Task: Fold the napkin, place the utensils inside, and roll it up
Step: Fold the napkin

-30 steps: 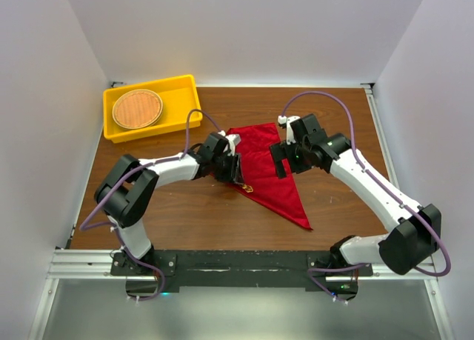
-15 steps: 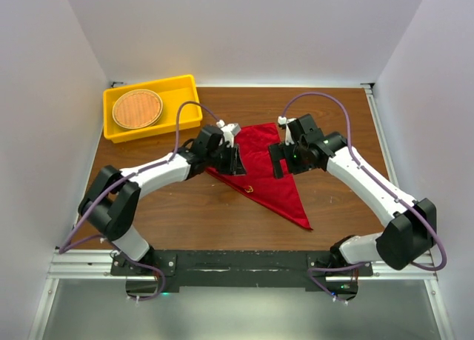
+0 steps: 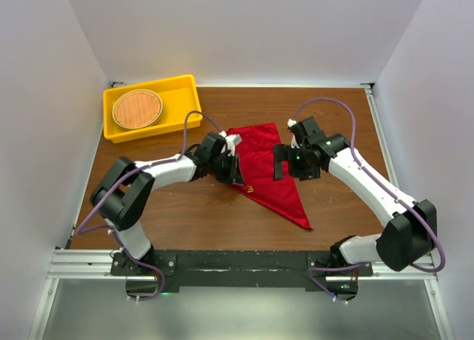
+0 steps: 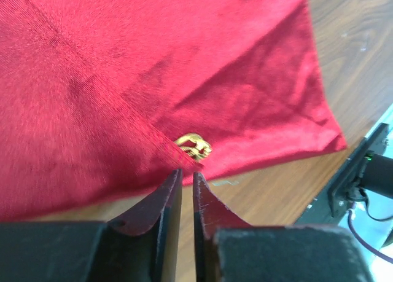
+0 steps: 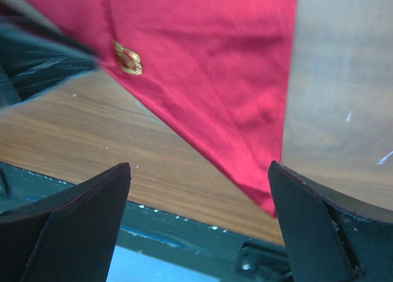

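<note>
No readable text or labels anywhere.

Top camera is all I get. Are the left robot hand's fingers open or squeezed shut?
Observer: The left wrist view shows the left gripper almost shut, a thin slit between its fingers, tips at the folded edge of the napkin.
Operator: I see a gold dot. What is it?
Observer: Close up, it's a small emblem on the napkin, beside the fold.
Operator: And the other hand?
Observer: The right gripper is wide open, nothing between its fingers.
</note>
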Controlling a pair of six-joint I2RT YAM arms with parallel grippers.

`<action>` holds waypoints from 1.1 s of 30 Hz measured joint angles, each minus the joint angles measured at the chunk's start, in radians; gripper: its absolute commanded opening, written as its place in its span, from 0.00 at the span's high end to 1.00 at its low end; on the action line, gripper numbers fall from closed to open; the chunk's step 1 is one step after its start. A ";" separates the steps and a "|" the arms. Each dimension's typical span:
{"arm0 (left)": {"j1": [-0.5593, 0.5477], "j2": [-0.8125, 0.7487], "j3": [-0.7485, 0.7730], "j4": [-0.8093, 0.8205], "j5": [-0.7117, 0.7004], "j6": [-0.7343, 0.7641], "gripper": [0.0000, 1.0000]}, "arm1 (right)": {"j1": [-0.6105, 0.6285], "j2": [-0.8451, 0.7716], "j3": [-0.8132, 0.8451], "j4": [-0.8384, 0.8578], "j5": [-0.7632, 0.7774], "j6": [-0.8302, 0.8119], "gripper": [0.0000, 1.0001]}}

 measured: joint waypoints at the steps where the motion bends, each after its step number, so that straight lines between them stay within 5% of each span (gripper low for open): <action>1: 0.000 -0.024 0.003 -0.016 -0.003 -0.001 0.75 | -0.014 -0.012 -0.034 0.011 -0.010 0.026 0.03; 9: 0.000 -0.338 0.066 -0.134 -0.008 0.003 0.70 | -0.232 -0.172 -0.396 0.007 -0.064 0.275 0.20; 14: 0.001 -0.514 0.034 -0.194 0.021 0.002 0.70 | -0.304 -0.265 -0.452 -0.053 -0.039 0.349 0.33; 19: 0.001 -0.638 -0.040 -0.258 0.048 0.005 0.69 | -0.315 -0.354 -0.527 -0.084 -0.047 0.378 0.31; 24: 0.001 -0.685 -0.053 -0.320 0.053 0.031 0.69 | -0.315 -0.383 -0.585 -0.109 -0.055 0.373 0.29; 33: 0.001 -0.680 -0.051 -0.367 0.056 0.054 0.70 | -0.315 -0.364 -0.666 -0.063 -0.084 0.347 0.43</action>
